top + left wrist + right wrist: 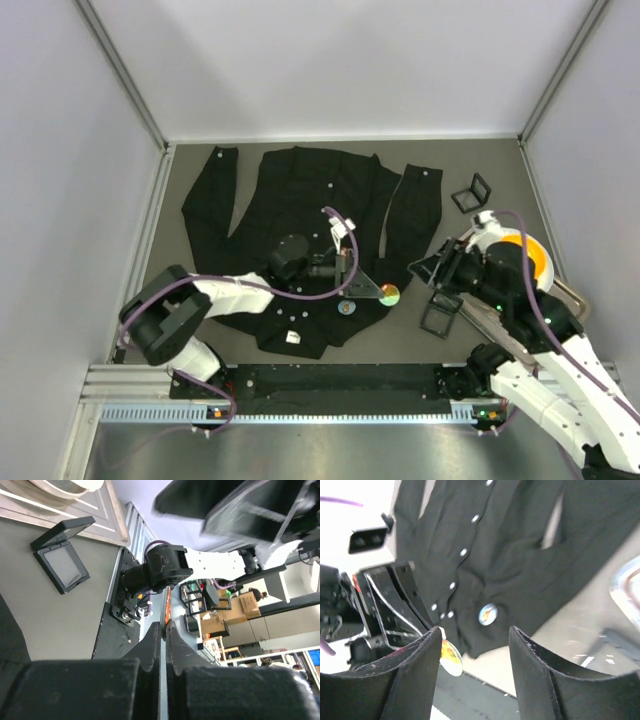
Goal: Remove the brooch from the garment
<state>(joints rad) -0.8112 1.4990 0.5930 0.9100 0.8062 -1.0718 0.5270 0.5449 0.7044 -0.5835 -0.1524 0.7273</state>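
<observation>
The black garment (pixel 300 215) lies spread flat, with its row of white buttons (pixel 452 585) showing. My left gripper (pixel 377 292) is shut on a round yellow brooch (pixel 389 294) and holds it just off the shirt's right edge. In the left wrist view the fingertips (pixel 156 630) pinch the brooch edge-on (pixel 168 605). A second round blue brooch (pixel 346 307) sits on the shirt near the collar. My right gripper (pixel 428 268) is open and empty to the right of the shirt. Through its fingers I see the blue brooch (pixel 487 614) and the held brooch (pixel 451 659).
Two small open black boxes lie right of the shirt, one at the back (pixel 472 193) and one nearer (pixel 440 315). A metal tray (pixel 572 296) with an orange and white bowl (pixel 528 255) sits under the right arm. White walls enclose the table.
</observation>
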